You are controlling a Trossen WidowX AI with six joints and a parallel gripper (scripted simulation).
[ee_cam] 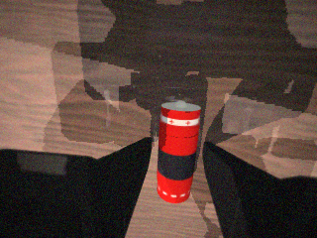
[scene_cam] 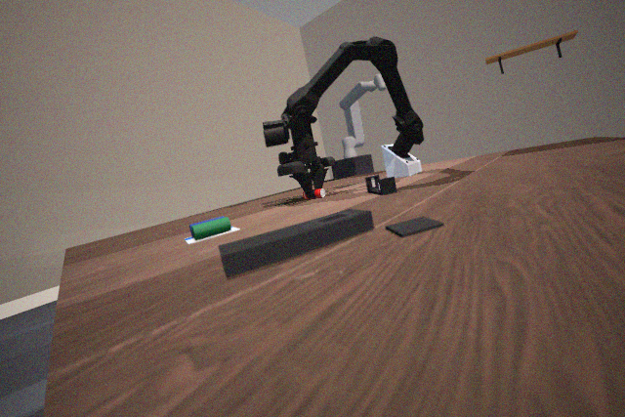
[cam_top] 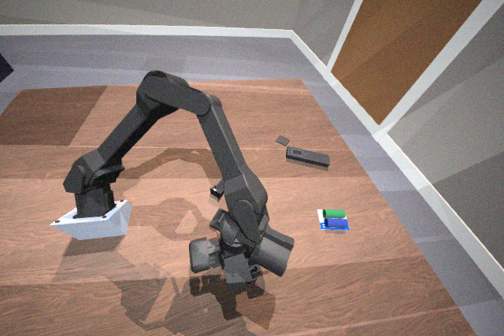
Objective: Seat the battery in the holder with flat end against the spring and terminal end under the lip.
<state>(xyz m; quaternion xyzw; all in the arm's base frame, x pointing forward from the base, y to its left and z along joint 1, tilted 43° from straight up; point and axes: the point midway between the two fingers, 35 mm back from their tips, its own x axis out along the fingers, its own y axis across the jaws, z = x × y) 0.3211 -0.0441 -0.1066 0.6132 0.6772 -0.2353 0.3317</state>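
Observation:
A red battery [ee_cam: 178,154] [scene_cam: 318,192] with a dark band and a white-ringed terminal end lies flat on the wooden table [cam_top: 366,283]. My gripper [ee_cam: 176,145] [scene_cam: 310,188] is down at the table with one finger on each side of the battery. A thin gap shows on each side, so the fingers are open around it. In the top view the wrist hides the battery and the fingers. The small black holder [cam_top: 216,190] [scene_cam: 381,184] stands on the table apart from the gripper, toward the arm's base.
A long black box [cam_top: 307,156] [scene_cam: 295,240] and a flat dark tile [cam_top: 282,140] [scene_cam: 413,226] lie farther out. A green cylinder [cam_top: 334,213] [scene_cam: 210,227] and a blue cylinder [cam_top: 336,223] rest on a white card. The arm's white base [cam_top: 93,222] is at the left.

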